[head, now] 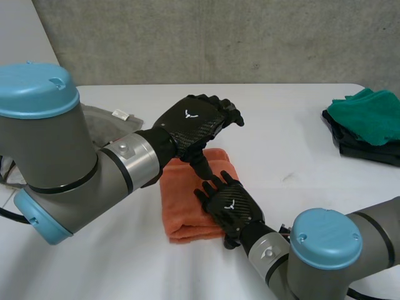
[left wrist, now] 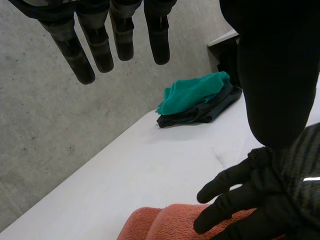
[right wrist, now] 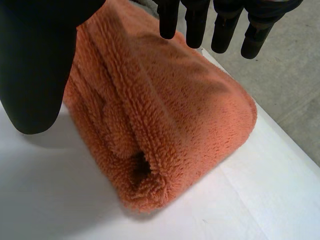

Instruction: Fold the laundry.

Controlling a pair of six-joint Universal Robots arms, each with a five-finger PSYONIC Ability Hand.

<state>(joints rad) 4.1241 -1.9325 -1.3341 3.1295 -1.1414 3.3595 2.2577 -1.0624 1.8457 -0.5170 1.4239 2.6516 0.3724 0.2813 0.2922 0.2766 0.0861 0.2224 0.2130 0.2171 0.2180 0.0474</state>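
Note:
An orange towel [head: 184,197] lies folded into a thick rectangle in the middle of the white table [head: 294,144]. My left hand [head: 190,128] hangs above its far end, open, with relaxed fingers [left wrist: 100,42] holding nothing. My right hand [head: 231,206] is over the towel's near right side, open, with fingers straight. In the right wrist view the towel [right wrist: 165,115] lies under the palm, its rolled end facing the camera, fingers [right wrist: 220,25] and thumb [right wrist: 35,65] spread above it. The left wrist view shows my right hand [left wrist: 250,200] on the towel [left wrist: 155,222].
A stack of folded cloths, a green one [head: 369,112] on a dark one [head: 362,147], sits at the table's far right and appears as a green cloth [left wrist: 197,92] in the left wrist view. A grey cloth item with a white label [head: 103,122] lies behind my left arm.

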